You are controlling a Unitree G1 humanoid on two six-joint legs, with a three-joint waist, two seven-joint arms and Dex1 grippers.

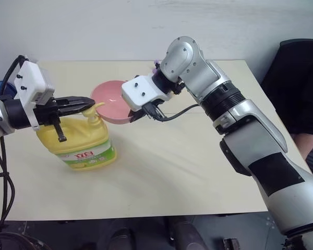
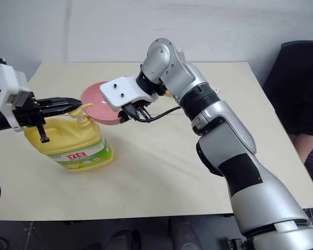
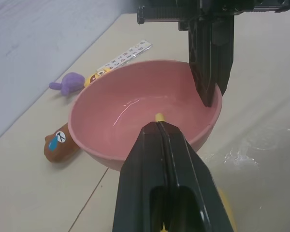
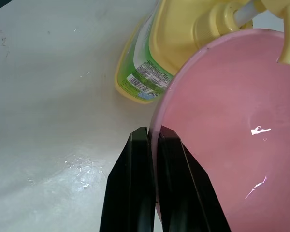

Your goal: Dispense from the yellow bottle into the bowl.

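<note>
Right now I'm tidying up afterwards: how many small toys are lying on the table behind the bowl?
2. A purple toy lies by the table's far edge, and a brown one with a sticker face lies close beside the pink bowl. The bowl may hide others.

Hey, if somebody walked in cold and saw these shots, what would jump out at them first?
Probably the big yellow bottle standing on the table's left side, with the left claw shut above its pump top. Next, the pink bowl, tilted and held up beside the bottle by the right claw, which pinches its rim so the spout hangs over the bowl. A few small toys lie on the table beyond the bowl.
</note>
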